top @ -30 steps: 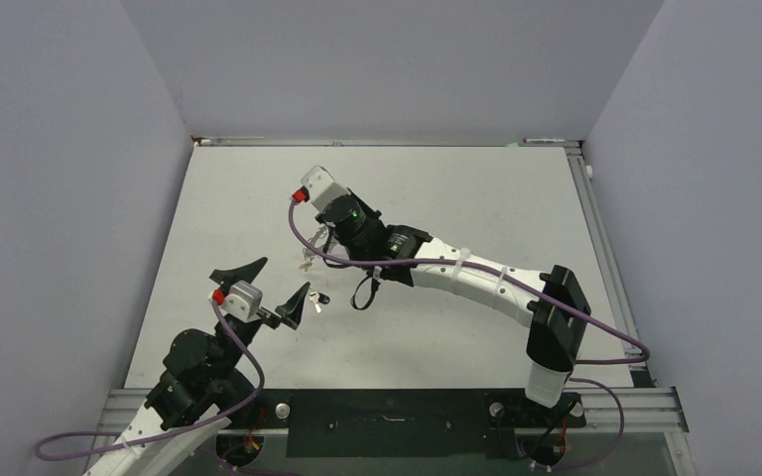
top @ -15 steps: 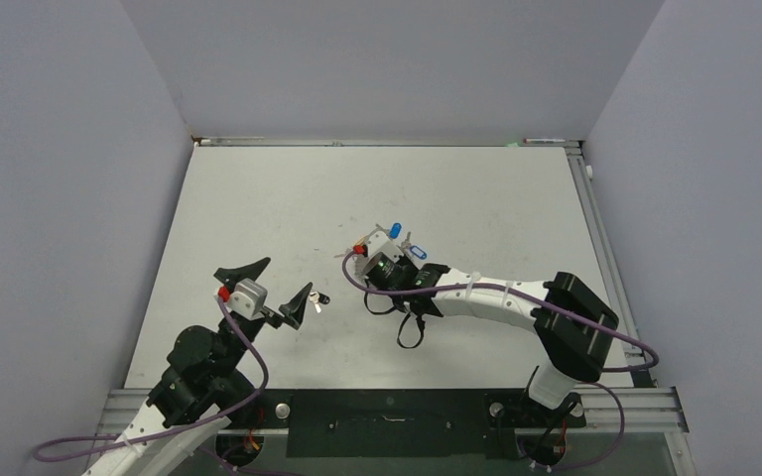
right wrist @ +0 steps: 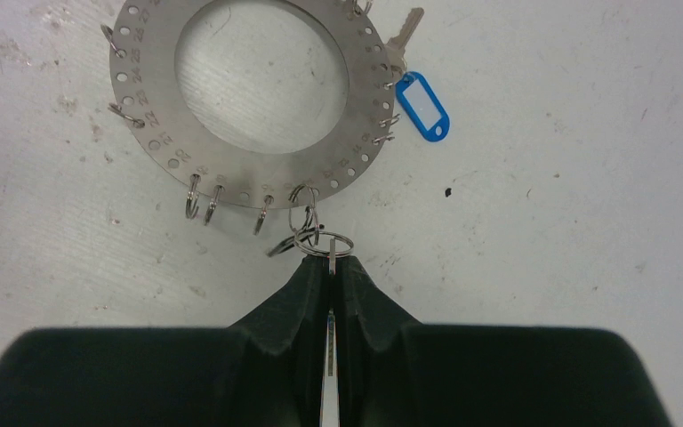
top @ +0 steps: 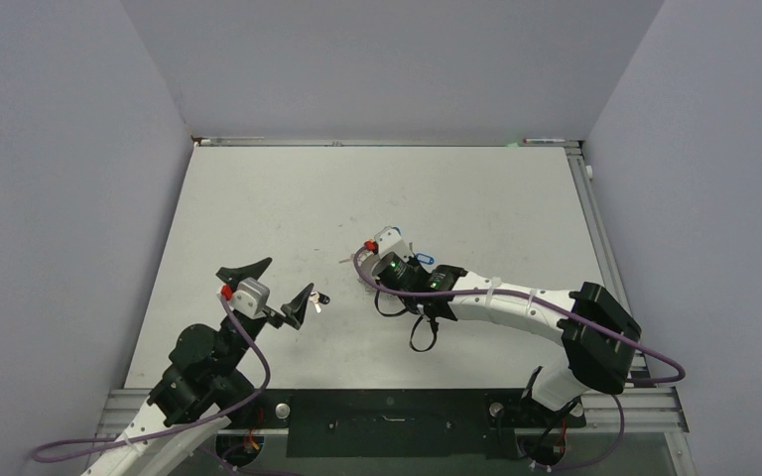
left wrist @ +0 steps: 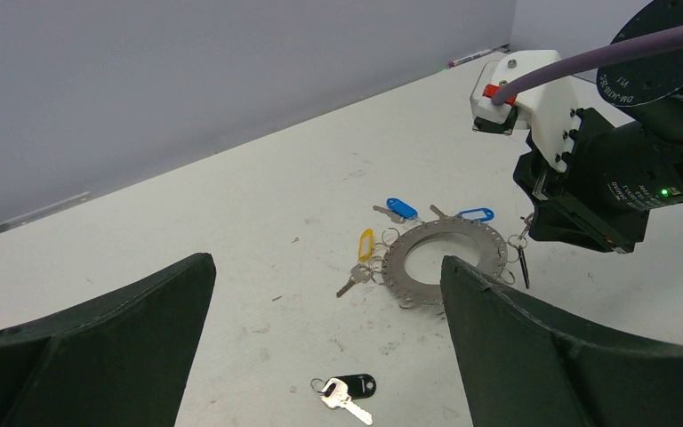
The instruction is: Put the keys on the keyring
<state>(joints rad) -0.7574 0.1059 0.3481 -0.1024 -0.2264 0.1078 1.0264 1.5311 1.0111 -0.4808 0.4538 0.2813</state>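
On your white table (top: 258, 198), the wide flat silver washer-like keyring (right wrist: 231, 176) lies at centre. The right gripper (right wrist: 329, 267), clamped on a thin silver key (right wrist: 330, 253), presents it at the near rim, likely for threading. The left gripper (top: 283, 281) gapes above a black-tagged key (left wrist: 347, 390).

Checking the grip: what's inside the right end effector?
A thin key, edge-on, its split ring poking out at the keyring's rim. The fingers cover its head.
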